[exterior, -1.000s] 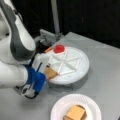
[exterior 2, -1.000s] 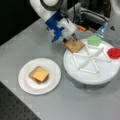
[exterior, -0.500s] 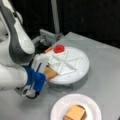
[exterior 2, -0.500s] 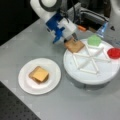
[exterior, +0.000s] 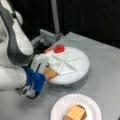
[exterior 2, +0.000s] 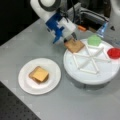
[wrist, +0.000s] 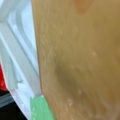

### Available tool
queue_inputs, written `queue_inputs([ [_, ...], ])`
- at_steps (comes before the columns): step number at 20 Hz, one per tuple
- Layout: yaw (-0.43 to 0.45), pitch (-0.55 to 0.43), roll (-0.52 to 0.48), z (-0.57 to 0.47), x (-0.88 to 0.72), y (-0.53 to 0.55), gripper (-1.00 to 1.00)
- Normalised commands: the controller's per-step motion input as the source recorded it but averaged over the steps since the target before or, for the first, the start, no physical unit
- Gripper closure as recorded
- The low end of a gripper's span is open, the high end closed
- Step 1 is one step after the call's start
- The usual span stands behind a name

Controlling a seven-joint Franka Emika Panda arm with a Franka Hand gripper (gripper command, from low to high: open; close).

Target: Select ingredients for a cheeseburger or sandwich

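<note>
Gripper (exterior 2: 73, 37) down at the rim of the white divided tray (exterior 2: 100, 75), blue-bodied, fingers open at the near edge of the toast-brown bread square (exterior 2: 74, 45); same pose in a front view (exterior: 46, 66), bread square (exterior: 50, 72) tilted, one edge up at the fingertips, the rest overhanging the tray (exterior: 80, 71) edge; cannot tell whether the bread's far edge touches the tray floor or hangs just clear of it.

Wrist view filled almost wholly by the bread square (wrist: 80, 62), brown and speckled, cut off at top, right and bottom; fingers themselves not visible there; white tray ribs (wrist: 20, 57) down the left, sliver of green square (wrist: 40, 110) at the bottom, sliver of red at the left edge.

Out from the gripper: green square (exterior 2: 94, 40) in the neighbouring compartment, just beside the bread; red disc (exterior 2: 113, 53) further round the rim, well apart; same red disc (exterior: 59, 48) at the tray's far side in a front view; central compartments showing only white ribs.

White paper plate (exterior 2: 26, 83) on the grey table (exterior 2: 62, 107), apart from the tray, open table between them; on it the stack (exterior 2: 39, 74), yellow-orange cheese square on top, darker layers beneath hard to separate; same stack (exterior: 75, 113) cut off by the bottom edge in a front view, plate (exterior: 60, 107) rim likewise clipped.

Behind the tray, dark clutter, an orange bit and a bluish piece, too blurred to name; no readable writing anywhere.
</note>
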Motion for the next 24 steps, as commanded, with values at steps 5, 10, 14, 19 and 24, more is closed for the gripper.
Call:
queue_inputs([
  [5, 0.064, -0.036, 0.367, -0.13, 0.26, -0.23, -1.0],
  [10, 0.102, 0.006, 0.328, -0.05, 0.23, -0.31, -1.0],
  [14, 0.112, 0.024, 0.292, -0.01, 0.22, -0.27, -1.0],
  [19, 0.117, 0.037, 0.26, 0.0, 0.21, -0.21, -1.0],
  [24, 0.093, 0.032, 0.227, 0.0, 0.22, -0.18, -1.0],
])
